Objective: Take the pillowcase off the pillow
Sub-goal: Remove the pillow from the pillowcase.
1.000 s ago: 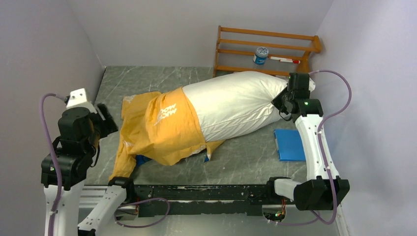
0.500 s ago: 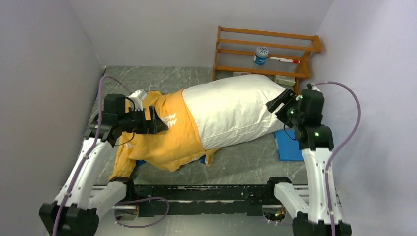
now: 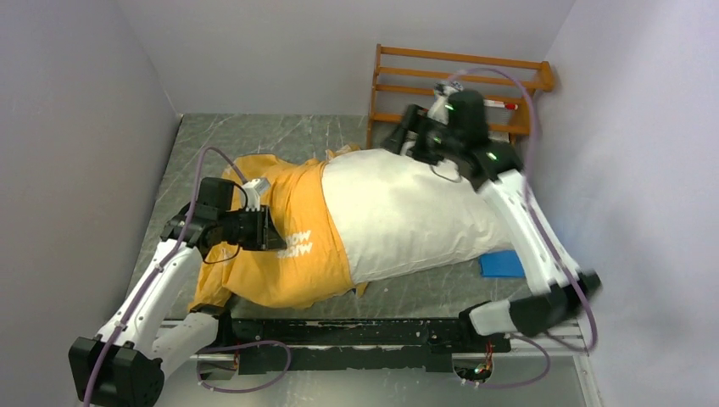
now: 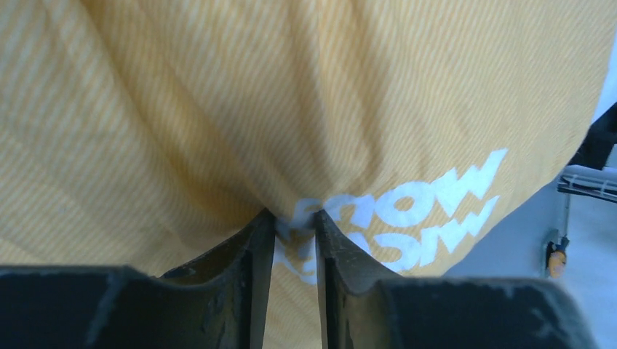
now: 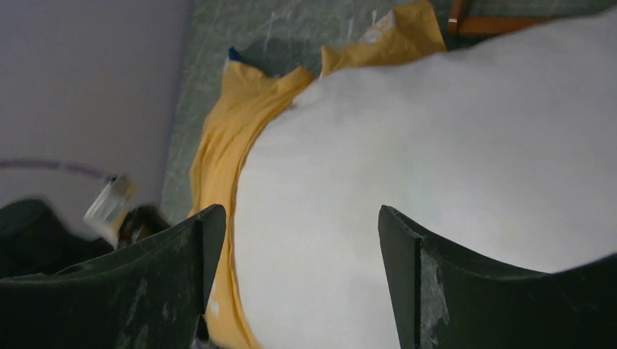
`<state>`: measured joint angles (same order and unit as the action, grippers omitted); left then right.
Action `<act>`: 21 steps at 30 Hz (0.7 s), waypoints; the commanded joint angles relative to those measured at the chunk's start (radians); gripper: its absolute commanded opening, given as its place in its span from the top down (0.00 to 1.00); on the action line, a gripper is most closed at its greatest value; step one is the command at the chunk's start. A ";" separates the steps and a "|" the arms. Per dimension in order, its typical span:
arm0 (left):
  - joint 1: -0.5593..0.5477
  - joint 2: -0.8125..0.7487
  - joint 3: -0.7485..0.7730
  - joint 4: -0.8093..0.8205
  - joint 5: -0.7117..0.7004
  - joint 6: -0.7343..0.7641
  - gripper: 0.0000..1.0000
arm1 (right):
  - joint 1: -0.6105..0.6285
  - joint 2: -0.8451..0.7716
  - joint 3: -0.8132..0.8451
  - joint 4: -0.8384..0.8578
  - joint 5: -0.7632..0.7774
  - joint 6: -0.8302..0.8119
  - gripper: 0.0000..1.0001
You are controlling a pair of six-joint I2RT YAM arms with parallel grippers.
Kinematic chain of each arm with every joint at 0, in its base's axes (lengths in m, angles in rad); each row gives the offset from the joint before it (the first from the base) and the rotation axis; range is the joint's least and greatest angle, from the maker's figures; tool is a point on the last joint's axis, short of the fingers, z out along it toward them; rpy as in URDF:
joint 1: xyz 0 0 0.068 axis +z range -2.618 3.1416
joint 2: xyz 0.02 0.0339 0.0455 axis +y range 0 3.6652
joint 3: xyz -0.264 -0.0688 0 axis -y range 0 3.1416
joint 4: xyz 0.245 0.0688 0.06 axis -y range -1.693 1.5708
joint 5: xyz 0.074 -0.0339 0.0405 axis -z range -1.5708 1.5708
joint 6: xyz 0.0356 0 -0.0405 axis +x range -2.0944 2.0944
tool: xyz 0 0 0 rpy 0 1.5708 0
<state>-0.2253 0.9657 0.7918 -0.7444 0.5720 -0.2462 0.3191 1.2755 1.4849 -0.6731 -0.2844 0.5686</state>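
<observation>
**Left pincer clamped on the yellow cover, right pincer spread above the pillow**

Top view: the white pillow [image 3: 407, 212] lies across the grey marbled table [image 3: 254, 140]. Its right-hand part is bare. Its left end sits inside the yellow-orange pillowcase [image 3: 292, 271], which bunches loosely toward the table's left side. The left gripper [image 3: 270, 231] is pressed against the lettered face of the pillowcase. The right arm reaches over the pillow, and the right gripper [image 3: 400, 137] sits at the pillow's far edge, just in front of the wooden rack [image 3: 407, 52]. A flat blue pad [image 3: 498, 264] shows beside the pillow's near right corner.

Left wrist view: the two dark fingers [image 4: 240, 276] stand close together with a fold of the yellow striped fabric pinched between them, right at the white lettering. The cloth pulls into creases that run to the pinch.

Right wrist view: the fingers [image 5: 182, 254] stand wide apart with nothing between them. The white pillow fills the view beyond them, and whether they touch it cannot be told. The pillowcase wraps the pillow's far end.
</observation>
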 commanded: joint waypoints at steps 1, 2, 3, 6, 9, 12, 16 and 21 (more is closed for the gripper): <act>-0.014 -0.050 0.010 -0.092 -0.084 0.048 0.67 | 0.138 0.289 0.251 -0.128 0.344 -0.052 0.21; -0.014 -0.058 0.014 -0.099 -0.089 0.051 0.66 | 0.151 0.345 0.296 -0.117 0.393 -0.064 0.19; -0.014 -0.066 0.019 -0.103 -0.098 0.054 0.65 | 0.158 0.395 0.308 -0.092 0.419 -0.082 0.18; -0.014 -0.095 0.062 -0.110 -0.167 0.040 0.53 | 0.163 0.569 0.388 -0.116 0.390 -0.125 0.18; -0.014 -0.127 0.136 -0.090 -0.303 0.006 0.24 | 0.201 0.676 0.314 -0.186 0.404 -0.153 0.35; -0.014 -0.097 0.232 -0.067 -0.451 -0.017 0.08 | 0.273 0.561 -0.034 -0.062 0.473 -0.118 0.54; -0.013 0.028 0.327 0.016 -0.536 -0.027 0.03 | 0.325 0.289 -0.508 0.113 0.463 0.043 0.67; -0.013 0.261 0.450 0.198 -0.363 0.025 0.03 | 0.361 -0.052 -0.984 0.346 0.362 0.242 0.70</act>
<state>-0.2329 1.0718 1.1660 -0.7166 0.1352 -0.2569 0.6353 1.3407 0.8501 -0.2123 0.1913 0.6327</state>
